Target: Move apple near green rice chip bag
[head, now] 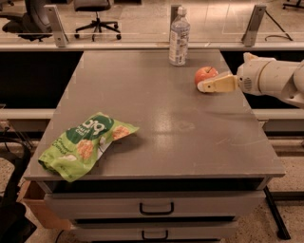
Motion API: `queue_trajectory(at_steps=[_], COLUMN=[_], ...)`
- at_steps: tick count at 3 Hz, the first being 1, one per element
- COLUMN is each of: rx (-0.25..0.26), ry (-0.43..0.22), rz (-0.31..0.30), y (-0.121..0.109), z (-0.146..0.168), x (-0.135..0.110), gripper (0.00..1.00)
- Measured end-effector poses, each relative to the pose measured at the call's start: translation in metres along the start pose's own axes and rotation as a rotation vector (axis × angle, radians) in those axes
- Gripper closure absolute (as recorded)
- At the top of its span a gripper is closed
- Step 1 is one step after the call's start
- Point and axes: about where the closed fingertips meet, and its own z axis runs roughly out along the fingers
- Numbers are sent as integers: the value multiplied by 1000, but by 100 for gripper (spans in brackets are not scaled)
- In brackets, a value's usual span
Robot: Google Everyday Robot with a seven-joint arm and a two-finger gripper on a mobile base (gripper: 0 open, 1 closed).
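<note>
The red-orange apple (205,73) sits on the grey table (161,123) at the far right, near the back. My gripper (210,86) reaches in from the right on a white arm (270,78). Its cream tip is in front of the apple, not touching it, and hides part of it. The green rice chip bag (84,144) lies flat and wrinkled at the table's front left corner, far from the apple and the gripper.
A clear water bottle (179,36) stands upright at the back of the table, just left of the apple. The table has drawers (156,208) below its front edge. Office chairs (95,14) stand beyond a rail behind the table.
</note>
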Motion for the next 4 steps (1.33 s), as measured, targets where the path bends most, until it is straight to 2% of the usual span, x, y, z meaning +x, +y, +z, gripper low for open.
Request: queue_trajectory(at_steps=[2, 3, 4], rx=[-1, -48, -166], ry=[-8, -47, -129], rz=[6, 49, 119], y=[1, 6, 13], z=[5, 24, 65], x=[1, 10, 29], gripper=[0, 0, 0])
